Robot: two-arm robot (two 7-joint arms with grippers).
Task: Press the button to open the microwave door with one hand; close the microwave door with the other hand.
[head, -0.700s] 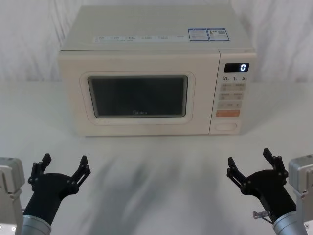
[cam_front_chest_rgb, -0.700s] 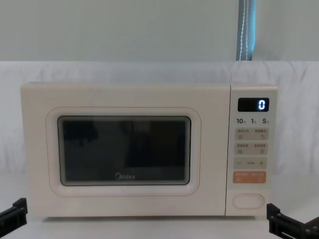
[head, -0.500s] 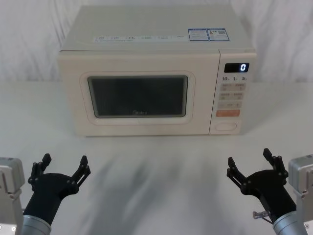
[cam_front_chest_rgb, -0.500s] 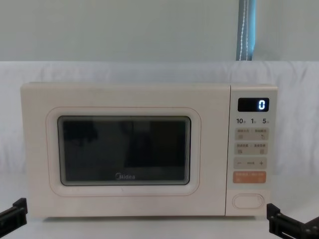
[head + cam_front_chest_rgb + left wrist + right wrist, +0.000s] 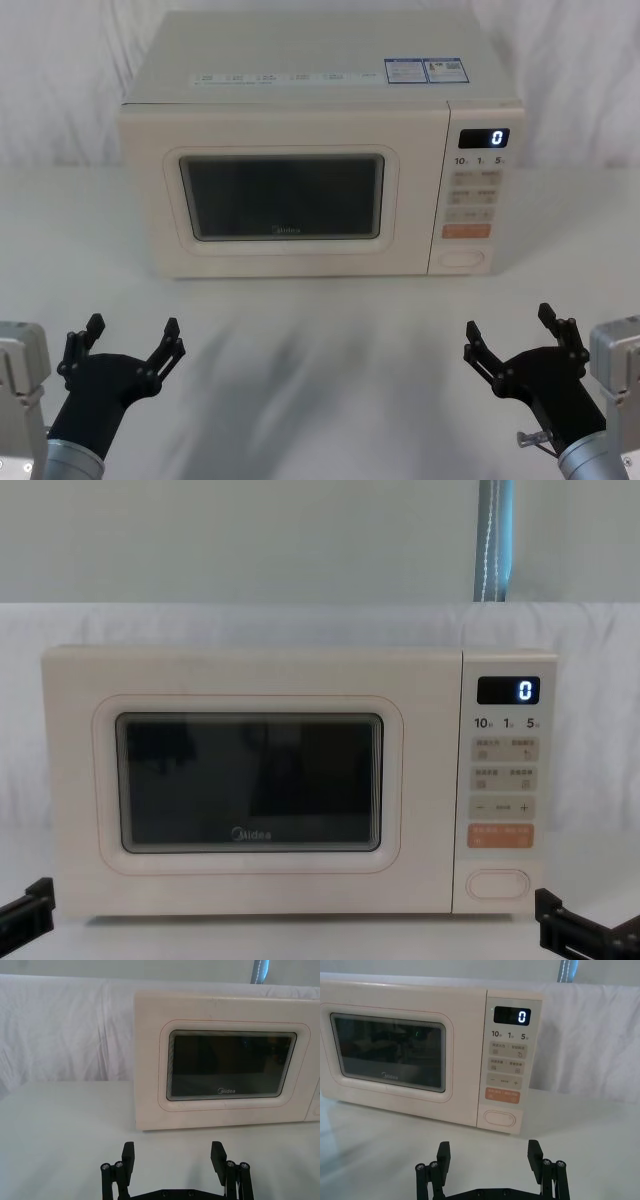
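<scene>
A cream microwave (image 5: 320, 90) stands at the back of the white table, display showing 0. Its door (image 5: 290, 255) with the dark window lies flush and shut; the door (image 5: 250, 900) fills most of the chest view. The wide cream button (image 5: 463, 258) sits at the bottom of the control strip, under the orange key; the button (image 5: 500, 1118) faces the right wrist, and the button (image 5: 497, 883) shows low right in the chest view. My left gripper (image 5: 132, 337) is open near the front left, far from the door (image 5: 150, 1060). My right gripper (image 5: 515, 332) is open at the front right, well short of the button.
The tabletop is bare and a white drape (image 5: 60, 80) hangs behind the oven. Open tabletop separates both grippers from the microwave front. A blue-grey strap (image 5: 494, 540) hangs on the wall behind.
</scene>
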